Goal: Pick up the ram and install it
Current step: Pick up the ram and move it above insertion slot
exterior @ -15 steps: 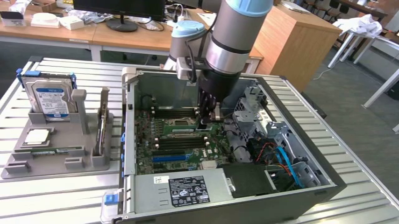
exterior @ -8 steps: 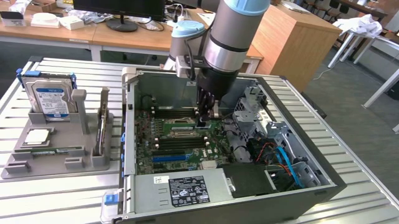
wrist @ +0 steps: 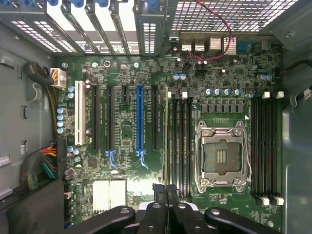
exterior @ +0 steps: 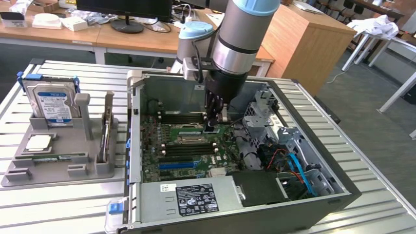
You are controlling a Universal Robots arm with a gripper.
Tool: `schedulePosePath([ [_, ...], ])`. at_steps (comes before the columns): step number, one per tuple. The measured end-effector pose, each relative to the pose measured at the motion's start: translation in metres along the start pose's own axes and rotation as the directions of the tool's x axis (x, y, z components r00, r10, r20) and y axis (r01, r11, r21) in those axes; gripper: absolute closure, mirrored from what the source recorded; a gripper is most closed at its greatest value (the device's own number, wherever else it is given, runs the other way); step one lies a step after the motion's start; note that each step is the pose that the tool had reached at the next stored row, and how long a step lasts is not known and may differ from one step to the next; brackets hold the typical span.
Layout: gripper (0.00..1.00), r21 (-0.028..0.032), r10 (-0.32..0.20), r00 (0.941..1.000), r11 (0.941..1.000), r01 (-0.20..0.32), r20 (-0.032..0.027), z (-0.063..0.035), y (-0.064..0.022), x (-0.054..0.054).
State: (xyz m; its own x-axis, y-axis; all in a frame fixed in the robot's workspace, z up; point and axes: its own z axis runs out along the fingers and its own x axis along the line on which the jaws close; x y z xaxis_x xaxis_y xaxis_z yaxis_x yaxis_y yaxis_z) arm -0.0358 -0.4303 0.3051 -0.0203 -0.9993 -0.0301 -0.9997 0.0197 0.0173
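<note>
My gripper (exterior: 215, 127) hangs inside the open computer case, low over the motherboard (exterior: 170, 155) beside the memory slots (exterior: 184, 117). In the wrist view its black fingers (wrist: 157, 210) stand together, in line with the memory slot (wrist: 170, 141) beside the empty processor socket (wrist: 220, 157). Whether a thin board sits between the pads I cannot tell. A narrow green ram stick (exterior: 58, 157) lies flat in the grey holder (exterior: 91, 171) at the exterior view's left. A second thin board (exterior: 106, 126) stands on edge there.
The holder also carries a hard drive (exterior: 52, 105) and a silver processor chip (exterior: 38, 142). Case walls, the drive cage (exterior: 266, 109), blue cables (exterior: 300, 170) and the power supply (exterior: 188, 197) ring the motherboard. More memory slots (wrist: 263, 146) lie beyond the socket. Desks stand behind.
</note>
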Motion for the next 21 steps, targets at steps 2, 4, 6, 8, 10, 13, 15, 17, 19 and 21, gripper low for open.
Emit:
schedulePosePath([
  [2,0.89,0.0000,0.000,1.0000,1.0000,0.000,-0.0001,0.0002,0.0000,0.000],
  [4,0.89,0.0000,0.000,1.0000,1.0000,0.000,0.0001,0.0021,-0.0001,0.000],
  [6,0.89,0.0001,0.000,1.0000,1.0000,0.000,0.0001,0.0050,-0.0001,0.000],
  [8,0.89,0.0000,0.000,1.0000,1.0000,0.000,-0.0001,0.0079,-0.0001,0.000],
  [10,0.89,0.0000,0.000,1.0000,1.0000,0.000,-0.0001,0.0108,-0.0002,0.000],
  [13,0.89,0.0000,0.000,1.0000,1.0000,0.000,0.0000,0.0144,-0.0003,0.000],
  [15,0.89,0.0000,0.000,1.0000,1.0000,0.000,-0.0002,0.0144,-0.0003,0.000],
  [17,0.89,0.0001,0.000,1.0000,1.0000,0.000,0.0000,0.0145,-0.0003,0.000],
  [19,0.89,0.0000,0.000,1.0000,1.0000,0.000,-0.0001,0.0144,-0.0003,0.000],
  [21,0.89,0.0002,0.000,1.0000,1.0000,0.000,0.0003,0.0147,-0.0003,0.000],
])
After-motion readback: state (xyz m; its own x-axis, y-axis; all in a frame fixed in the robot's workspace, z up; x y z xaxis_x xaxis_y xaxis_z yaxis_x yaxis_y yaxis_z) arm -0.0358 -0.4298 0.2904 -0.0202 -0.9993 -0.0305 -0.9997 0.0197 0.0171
